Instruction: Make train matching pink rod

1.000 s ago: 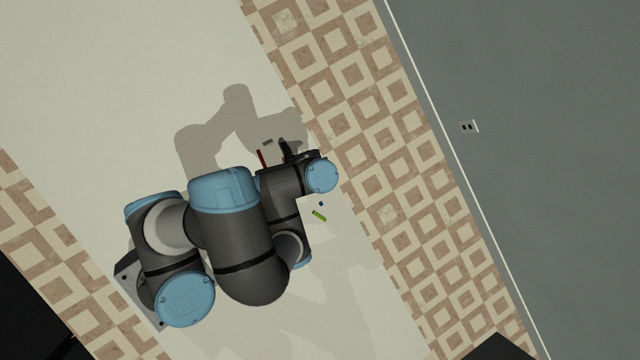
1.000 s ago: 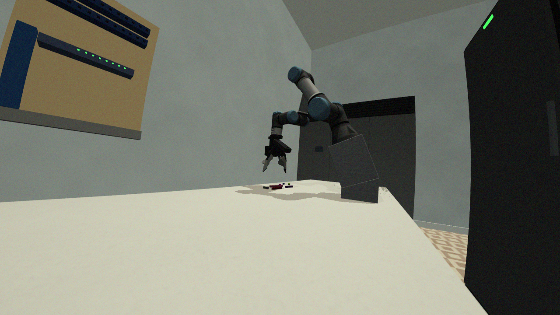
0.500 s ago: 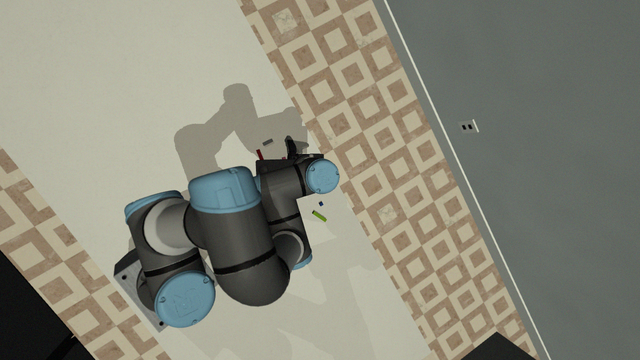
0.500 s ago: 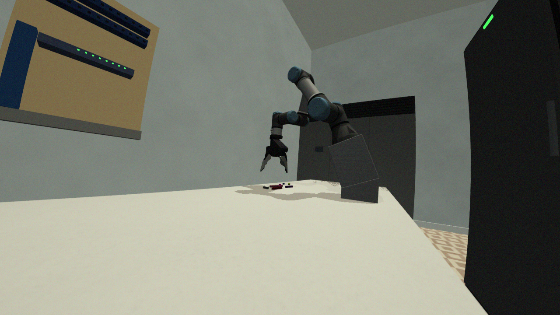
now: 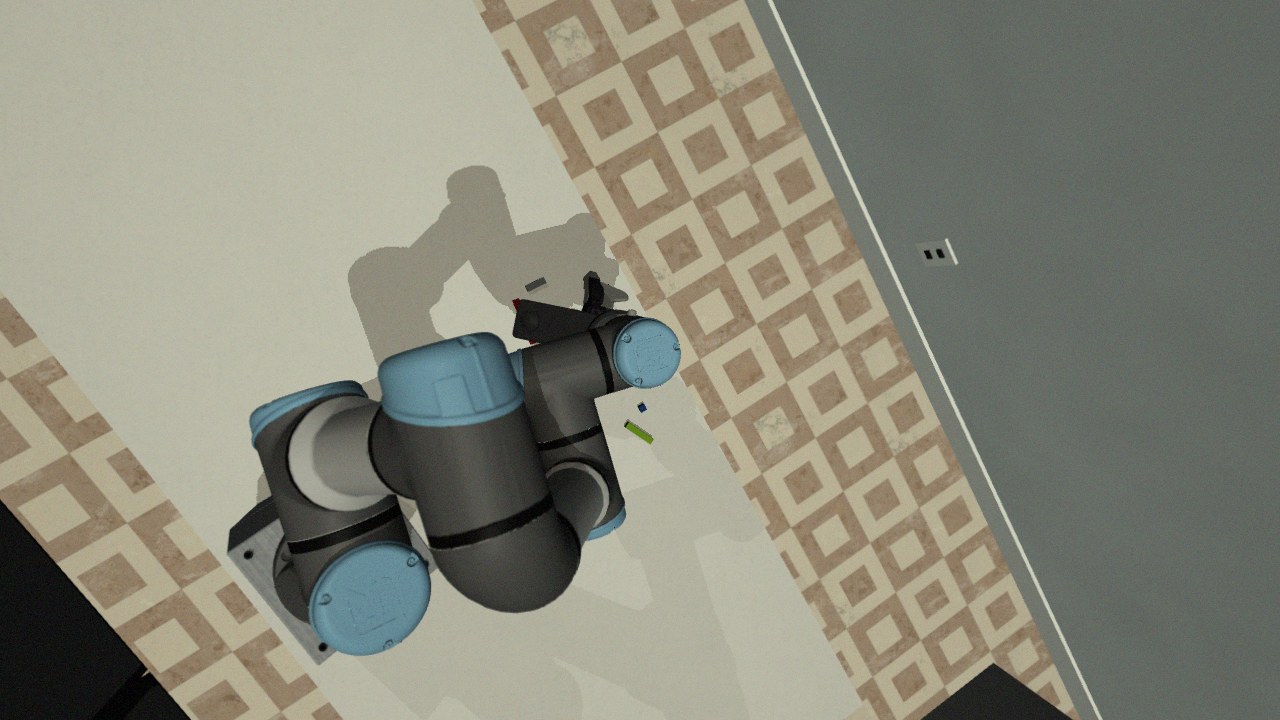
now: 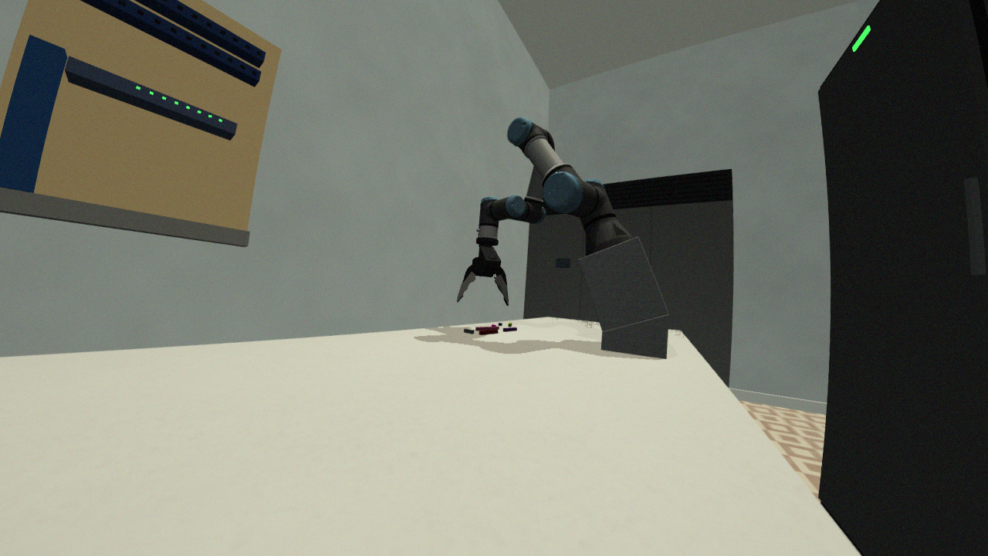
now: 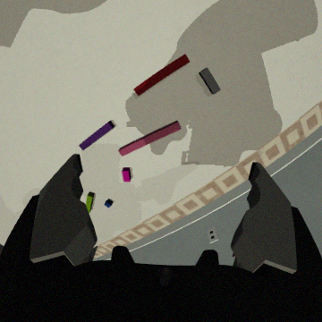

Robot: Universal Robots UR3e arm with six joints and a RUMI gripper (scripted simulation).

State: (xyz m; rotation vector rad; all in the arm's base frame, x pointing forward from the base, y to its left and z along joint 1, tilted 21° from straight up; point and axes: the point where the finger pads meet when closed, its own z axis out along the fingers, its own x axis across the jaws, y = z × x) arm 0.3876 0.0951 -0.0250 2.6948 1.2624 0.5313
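In the wrist view several rods lie flat and apart on the cream table: the pink rod (image 7: pixel 149 138) in the middle, a red rod (image 7: pixel 161 74) above it, a grey rod (image 7: pixel 209 80) at the upper right, a purple rod (image 7: pixel 97 135) at the left, a short magenta rod (image 7: pixel 126 174), a lime rod (image 7: pixel 89 202) partly behind my left finger, and a tiny blue rod (image 7: pixel 108 203). My gripper (image 7: pixel 165 159) (image 6: pixel 482 286) is open and empty, high above the rods. In the overhead view the arm hides most rods; the lime rod (image 5: pixel 638 432), blue rod (image 5: pixel 641 406) and grey rod (image 5: pixel 535 284) show.
The arm's base block (image 6: pixel 621 297) stands on the table to the right of the rods. The table edge runs close beside the rods, with the tiled floor (image 5: pixel 787 295) below. A dark cabinet (image 6: pixel 905 276) stands at the right.
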